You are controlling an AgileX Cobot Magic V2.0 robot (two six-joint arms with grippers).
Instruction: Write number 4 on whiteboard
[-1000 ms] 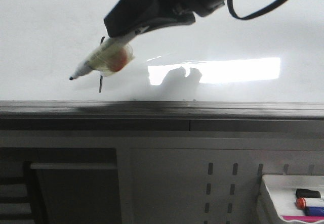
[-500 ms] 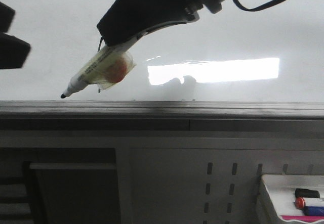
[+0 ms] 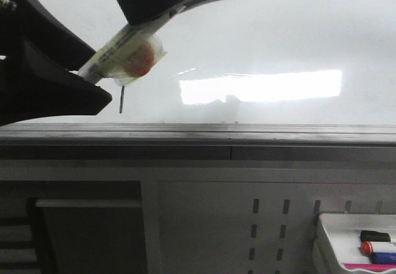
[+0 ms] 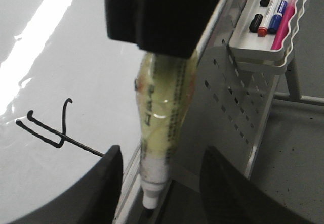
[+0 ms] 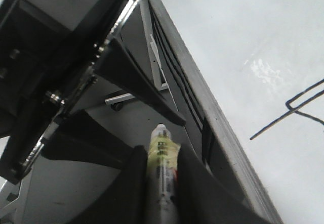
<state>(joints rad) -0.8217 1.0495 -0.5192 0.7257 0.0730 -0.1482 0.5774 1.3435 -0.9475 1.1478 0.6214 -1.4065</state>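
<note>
4 done on whiteboard, near its lower rail. My right gripper clamps marker; left gripper spread wide around its tip, not touching. I'd centre tip between left jaws before closing, release right only once seated.

A small white tray hangs on a grey perforated panel, low at the right in the front view. In it lie a black-capped marker, a red-capped marker and a blue marker, side by side, with a pink strip nearest the tray's front edge. The left wrist view shows the tray's wavy rim.
</note>
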